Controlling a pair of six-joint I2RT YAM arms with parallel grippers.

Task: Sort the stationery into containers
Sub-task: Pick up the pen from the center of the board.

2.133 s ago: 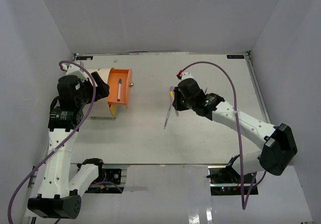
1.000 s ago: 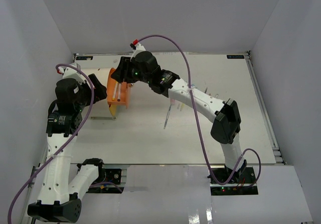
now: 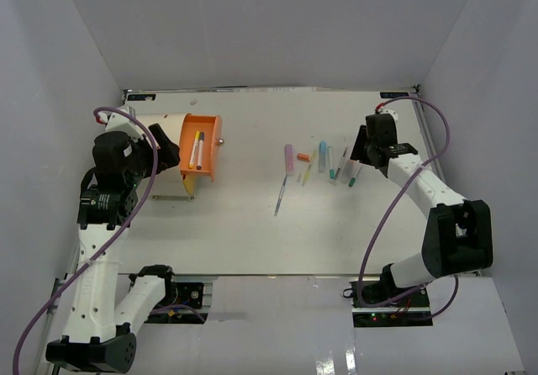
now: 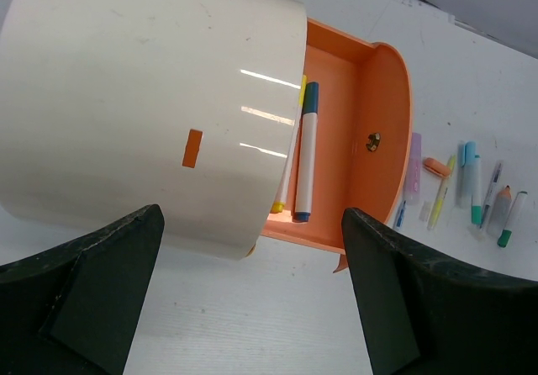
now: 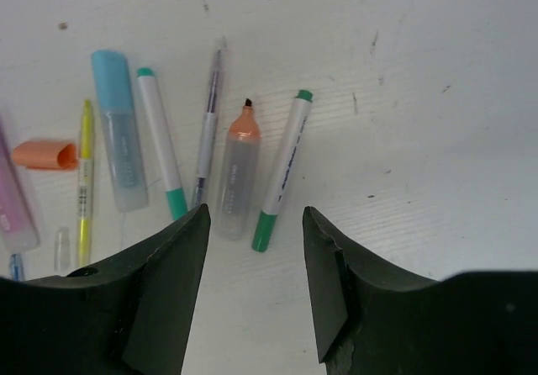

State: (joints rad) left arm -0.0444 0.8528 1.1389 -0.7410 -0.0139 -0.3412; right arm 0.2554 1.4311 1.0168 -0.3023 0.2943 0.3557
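An orange drawer [image 3: 204, 146] [image 4: 357, 144] stands pulled out of the cream drum [image 3: 158, 131] [image 4: 151, 97]. Inside it a blue-capped white marker [image 4: 304, 152] and a yellow-ended marker [image 4: 284, 177] lie side by side. My left gripper [image 3: 171, 151] [image 4: 250, 217] is open beside the drum, holding nothing. More stationery lies in a row on the table: a pink one [image 3: 289, 157], an orange cap [image 5: 44, 154], a light blue highlighter [image 5: 119, 139], an orange-tipped highlighter [image 5: 237, 173] and a green-ended white marker [image 5: 282, 173]. My right gripper [image 3: 359, 158] [image 5: 256, 224] hangs open just above that marker's green end.
A thin pen [image 3: 280, 195] lies alone, nearer the middle of the table [image 3: 252, 232]. A brass knob [image 4: 374, 142] sits on the drawer's front. White walls close in the table on three sides.
My right arm has swung away from the drawer to the right side, over the row of stationery. A second, yellow-ended marker now lies in the drawer. The left arm has stayed put.
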